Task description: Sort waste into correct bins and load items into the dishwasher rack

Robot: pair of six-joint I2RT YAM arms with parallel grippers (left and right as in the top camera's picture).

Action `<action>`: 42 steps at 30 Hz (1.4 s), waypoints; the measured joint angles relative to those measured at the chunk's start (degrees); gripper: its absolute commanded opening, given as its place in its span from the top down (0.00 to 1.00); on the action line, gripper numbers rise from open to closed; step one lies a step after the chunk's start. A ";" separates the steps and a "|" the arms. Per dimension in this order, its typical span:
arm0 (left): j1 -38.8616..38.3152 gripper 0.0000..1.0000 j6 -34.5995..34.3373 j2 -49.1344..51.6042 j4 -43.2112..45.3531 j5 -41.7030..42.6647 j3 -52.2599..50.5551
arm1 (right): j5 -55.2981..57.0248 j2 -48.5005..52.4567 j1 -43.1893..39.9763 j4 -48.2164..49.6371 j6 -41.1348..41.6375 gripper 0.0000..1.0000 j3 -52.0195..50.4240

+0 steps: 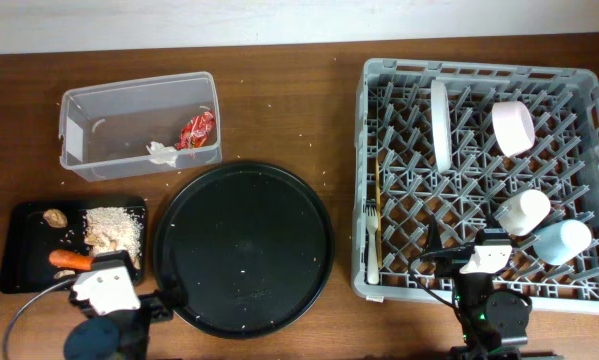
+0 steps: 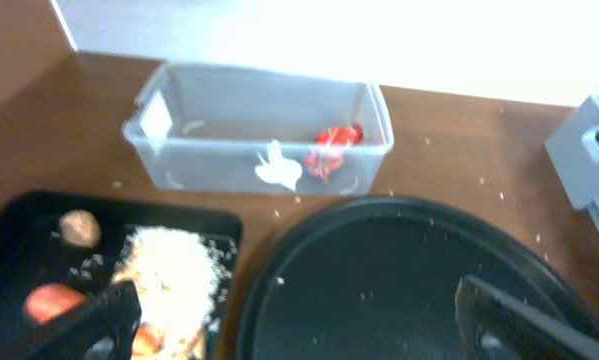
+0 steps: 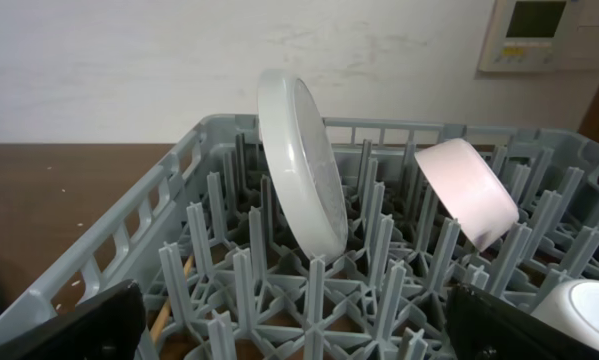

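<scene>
1. Overhead: red crinkled wrapper (image 1: 197,130) and crumpled white napkin (image 1: 161,152) lie in the clear rectangular plastic tub (image 1: 139,100). Orange carrot (image 1: 69,260), beige crumbly grains (image 1: 114,228) and small brown round piece (image 1: 54,216) sit in the shallow black rectangular tray (image 1: 24,250). White round plate (image 1: 440,125) on edge, pale pink-white bowl (image 1: 513,127), small white cup (image 1: 522,212), light blue cup (image 1: 562,241) and white plastic fork (image 1: 374,230) are all in the large grey plastic dishwasher rack (image 1: 489,72). Looks sorted.
2. Left wrist: left gripper (image 2: 304,320) has jaws wide apart and empty, straddling the rectangular tray and the large round black tray (image 2: 399,270). Carrot is likely firm, so take it mid-body. Grains are loose and won't pinch. Wrapper and napkin are light and soft.
3. Right wrist: right gripper (image 3: 304,325) is spread wide, holding nothing, at the rack's near wall. Plate is stiff, smooth and probably slippery and breakable, so take it by the top rim.
</scene>
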 measured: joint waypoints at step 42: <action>0.00 0.01 7.23 -10.32 41.35 9.27 -35.26 | 0.31 0.00 0.00 0.00 -0.04 0.02 0.00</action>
